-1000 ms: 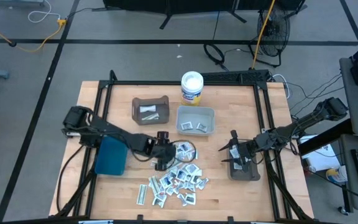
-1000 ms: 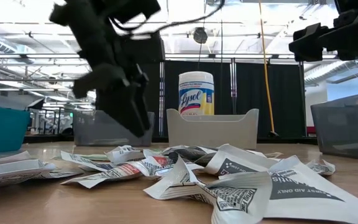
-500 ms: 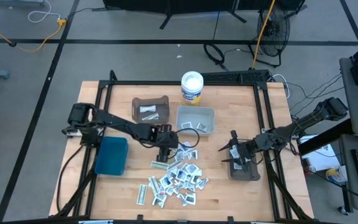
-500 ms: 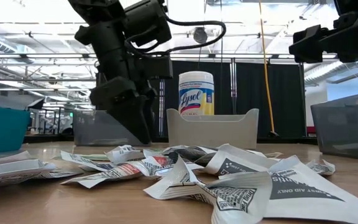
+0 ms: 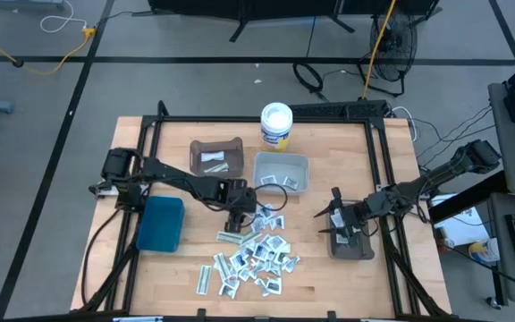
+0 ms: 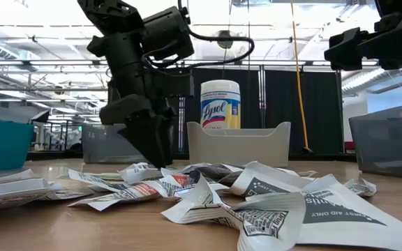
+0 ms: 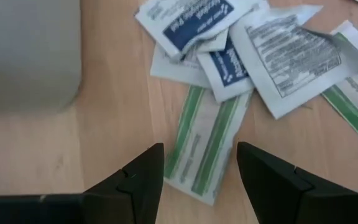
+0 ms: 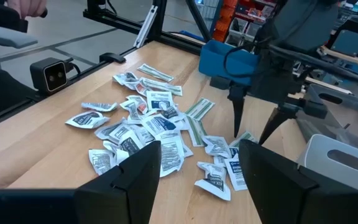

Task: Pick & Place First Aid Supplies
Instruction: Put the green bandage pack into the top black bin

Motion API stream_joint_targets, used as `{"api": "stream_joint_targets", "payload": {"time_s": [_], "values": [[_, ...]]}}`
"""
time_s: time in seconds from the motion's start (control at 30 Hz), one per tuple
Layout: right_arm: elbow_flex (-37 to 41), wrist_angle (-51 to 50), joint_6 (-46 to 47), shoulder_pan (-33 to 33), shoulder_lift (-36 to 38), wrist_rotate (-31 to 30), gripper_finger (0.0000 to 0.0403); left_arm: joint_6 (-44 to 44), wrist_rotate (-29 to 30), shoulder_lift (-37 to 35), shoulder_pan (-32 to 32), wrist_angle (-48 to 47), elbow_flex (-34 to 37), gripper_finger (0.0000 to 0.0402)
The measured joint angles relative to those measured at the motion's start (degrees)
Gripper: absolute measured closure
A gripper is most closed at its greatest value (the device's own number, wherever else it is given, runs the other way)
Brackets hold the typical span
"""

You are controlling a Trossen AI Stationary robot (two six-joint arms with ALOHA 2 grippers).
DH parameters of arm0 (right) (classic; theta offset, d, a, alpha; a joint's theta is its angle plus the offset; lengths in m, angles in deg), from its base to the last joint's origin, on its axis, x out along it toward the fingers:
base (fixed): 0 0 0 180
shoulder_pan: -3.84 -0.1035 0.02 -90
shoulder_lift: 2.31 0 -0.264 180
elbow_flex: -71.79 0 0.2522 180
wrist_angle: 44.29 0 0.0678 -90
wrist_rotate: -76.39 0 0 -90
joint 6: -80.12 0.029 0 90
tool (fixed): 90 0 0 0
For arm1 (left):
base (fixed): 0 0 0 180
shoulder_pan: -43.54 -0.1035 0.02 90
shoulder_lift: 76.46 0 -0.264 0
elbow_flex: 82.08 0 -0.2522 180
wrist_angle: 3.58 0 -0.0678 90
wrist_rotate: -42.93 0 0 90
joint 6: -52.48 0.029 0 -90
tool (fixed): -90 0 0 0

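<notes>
The first aid supplies [image 5: 256, 255] lie in a loose pile of small white packets on the wooden table's near middle, seen also in the low view [image 6: 208, 192] and the right wrist view [image 8: 148, 121]. My left gripper [image 5: 238, 224] is open and points steeply down at the pile's far-left edge. Its fingers stand on either side of a green-striped packet [image 7: 207, 146] that lies flat on the wood. I cannot tell whether they touch it. My right gripper [image 5: 325, 215] is open and holds nothing, above the dark bin [image 5: 351, 243] at the right.
A brown bin [image 5: 215, 158] and a light grey bin [image 5: 282, 173] stand at the far middle, each with a few packets inside. A teal bin [image 5: 159, 224] sits at the left under my left arm. A white round tub [image 5: 276, 125] stands at the far edge.
My left arm has swung toward the table's far edge. Its gripper has gone a little toward the far edge and down, turning as it went, and now stands low over the pile's far-left edge. The packets have stayed where they were.
</notes>
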Motion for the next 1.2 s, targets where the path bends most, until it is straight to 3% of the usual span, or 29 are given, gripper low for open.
{"api": "stream_joint_targets", "payload": {"time_s": [0.37, 0.77, 1.2], "values": [[0.0, 0.0, 0.0, 0.0, 0.0, 0.0, 0.0193, -1.4, -3.6, 1.5, -1.4, -0.7, -0.2, 0.0199], [0.0, -0.1, 0.0, 0.0, 0.0, 0.0, 0.0193, -1.8, -3.5, 1.7, -0.7, -0.8, -0.2, 0.0288], [0.0, -0.1, 0.0, 0.0, 0.0, 0.0, 0.0193, -6.1, -3.1, 1.4, 0.0, -4.7, -0.1, 0.0293]]}}
